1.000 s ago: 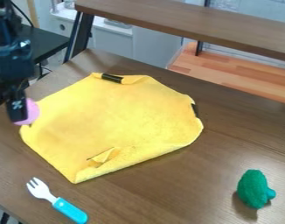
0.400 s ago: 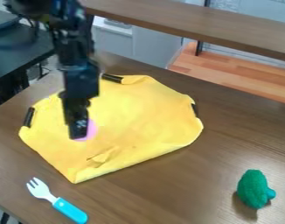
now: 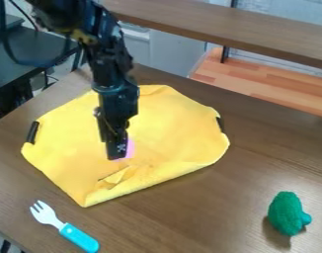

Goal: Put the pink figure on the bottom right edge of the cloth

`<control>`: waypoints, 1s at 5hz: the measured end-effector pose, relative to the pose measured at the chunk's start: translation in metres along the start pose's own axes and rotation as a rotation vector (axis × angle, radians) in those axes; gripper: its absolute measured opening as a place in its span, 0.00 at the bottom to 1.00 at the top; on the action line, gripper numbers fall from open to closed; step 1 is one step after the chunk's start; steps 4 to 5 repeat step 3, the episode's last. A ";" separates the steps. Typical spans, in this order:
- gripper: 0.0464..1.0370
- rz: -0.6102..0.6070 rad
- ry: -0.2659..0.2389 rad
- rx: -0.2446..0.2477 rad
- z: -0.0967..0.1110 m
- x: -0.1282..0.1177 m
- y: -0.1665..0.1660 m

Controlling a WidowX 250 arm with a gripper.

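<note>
The robot arm (image 3: 111, 64) was black, with pale grey-blue highlights on its edges. Its outline was uneven and knobbly, built of blocky segments narrower than the bulky joint (image 3: 61, 17) at the far end. A dull yellowish patch (image 3: 84, 37) marked the near side of that joint. To the left, a dark cable (image 3: 33, 63) formed a broad loop. The black gripper (image 3: 123, 151) tapered toward its near end, where a small, whitish, cross-like marking (image 3: 121, 147) lay on a squared finger.
</note>
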State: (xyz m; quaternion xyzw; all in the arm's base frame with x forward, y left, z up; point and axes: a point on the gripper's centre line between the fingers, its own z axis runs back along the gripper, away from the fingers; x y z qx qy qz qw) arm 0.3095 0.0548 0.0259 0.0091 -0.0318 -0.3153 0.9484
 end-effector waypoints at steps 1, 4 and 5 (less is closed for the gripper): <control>0.95 0.011 -0.020 0.023 -0.007 -0.003 -0.004; 0.96 -0.063 -0.119 -0.059 0.065 0.008 -0.024; 0.96 -0.063 -0.119 -0.059 0.065 0.008 -0.024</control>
